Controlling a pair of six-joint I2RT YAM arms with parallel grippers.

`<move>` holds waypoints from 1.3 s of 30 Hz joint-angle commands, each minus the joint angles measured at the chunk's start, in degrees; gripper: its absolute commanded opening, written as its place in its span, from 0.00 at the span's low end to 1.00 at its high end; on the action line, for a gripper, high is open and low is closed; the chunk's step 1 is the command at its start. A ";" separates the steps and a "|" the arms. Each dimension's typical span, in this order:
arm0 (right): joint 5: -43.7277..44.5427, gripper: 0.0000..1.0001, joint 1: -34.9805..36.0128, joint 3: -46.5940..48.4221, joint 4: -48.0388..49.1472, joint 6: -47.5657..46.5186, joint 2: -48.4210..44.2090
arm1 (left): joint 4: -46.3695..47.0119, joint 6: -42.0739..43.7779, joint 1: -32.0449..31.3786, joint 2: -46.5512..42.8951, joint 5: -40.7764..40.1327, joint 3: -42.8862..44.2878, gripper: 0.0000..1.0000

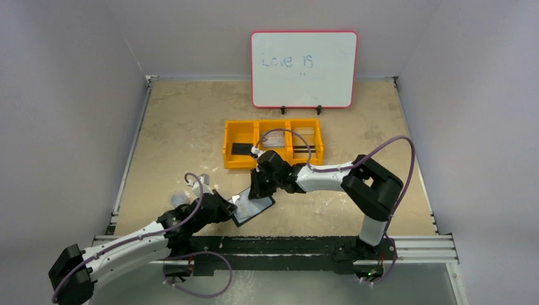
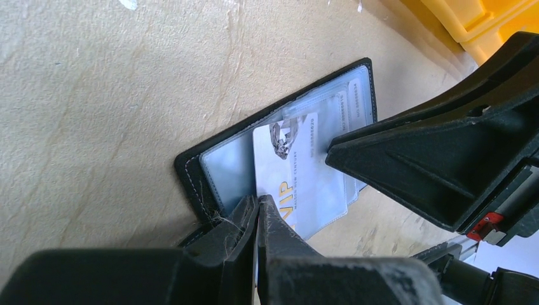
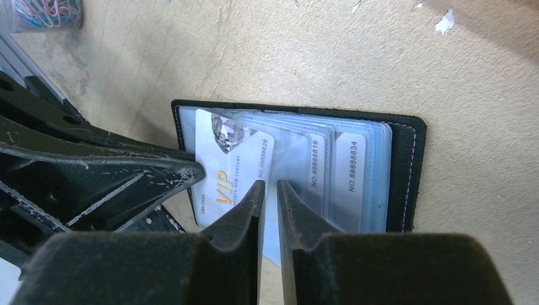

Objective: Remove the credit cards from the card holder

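Pinching the VIP card shut-tight, the left end effector (image 2: 257,213) — right end effector (image 3: 270,194) grips a clear sleeve.

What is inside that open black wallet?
The wallet holds clear sleeves with pale cards: a VIP card sticking out, and two numbered cards still sleeved. Anything deeper in the stack is covered, partly by the gripper fingers.
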 commanded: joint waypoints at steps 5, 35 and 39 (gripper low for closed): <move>3.73 0.17 -0.37 0.51 -5.36 -3.99 2.30 | 8.87 3.58 -0.09 -0.50 0.54 -1.38 0.05; -0.50 0.16 -0.37 -1.37 -2.78 -4.38 3.72 | 23.63 0.83 -0.09 9.93 -3.70 -2.32 0.17; -0.47 0.16 -0.38 -1.59 -2.74 -4.17 3.72 | 25.34 0.62 -0.09 11.08 -4.04 -2.15 0.11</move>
